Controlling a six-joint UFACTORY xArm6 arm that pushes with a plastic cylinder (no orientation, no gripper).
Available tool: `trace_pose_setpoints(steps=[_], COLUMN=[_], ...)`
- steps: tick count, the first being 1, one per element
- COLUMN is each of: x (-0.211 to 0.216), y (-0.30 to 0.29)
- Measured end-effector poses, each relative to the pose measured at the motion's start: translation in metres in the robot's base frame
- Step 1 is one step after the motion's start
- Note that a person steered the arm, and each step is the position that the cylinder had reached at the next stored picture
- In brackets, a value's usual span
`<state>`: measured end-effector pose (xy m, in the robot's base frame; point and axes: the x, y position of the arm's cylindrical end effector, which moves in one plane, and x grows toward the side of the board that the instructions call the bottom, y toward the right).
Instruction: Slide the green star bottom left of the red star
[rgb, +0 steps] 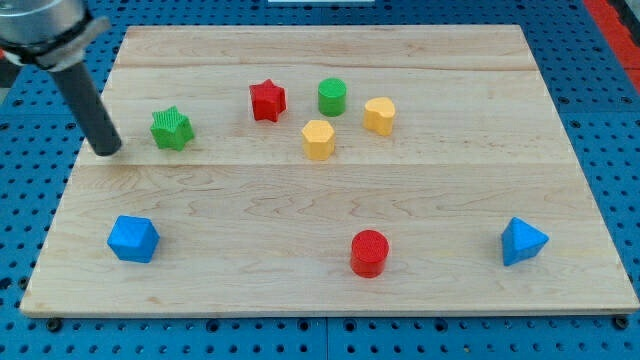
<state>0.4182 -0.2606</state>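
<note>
The wooden board (330, 190) fills most of the view, its pale planks running left to right over a blue pegboard surface (30, 200) that shows around its edges. My arm comes in from the far left corner as a dark rod, and my tip (107, 152) rests on the board near its left edge, just left of the green star (172, 129) with a narrow gap between them, so I am not touching it. I carry no jaws or clamp, only this bare rod, and it holds nothing. The green star sits in the far left part of the board, well left of the red star (267, 101) and a little nearer to the viewer than it. It is compact with no clear long axis, and one point faces toward the far edge. Near the front left corner lies a blue block (133, 239) with many flat faces, and near the front right a blue block of pyramid-like shape (522, 241). A red cylinder (369, 252) stands near the front edge, right of centre. Right of the red star stands a green cylinder (332, 97), then a yellow heart-shaped block (379, 116) further right, and a yellow hexagonal block (318, 139) just in front of the green cylinder. I can read no writing, labels or brand marks on any block.
</note>
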Motion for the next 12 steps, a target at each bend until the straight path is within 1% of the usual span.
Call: trace_pose_setpoints(steps=[1, 2, 6, 7, 9, 11, 12], x=[-0.008, -0.008, -0.038, -0.065, -0.041, -0.039, -0.065], y=[0.013, 0.045, 0.063, 0.063, 0.072, 0.12, 0.097])
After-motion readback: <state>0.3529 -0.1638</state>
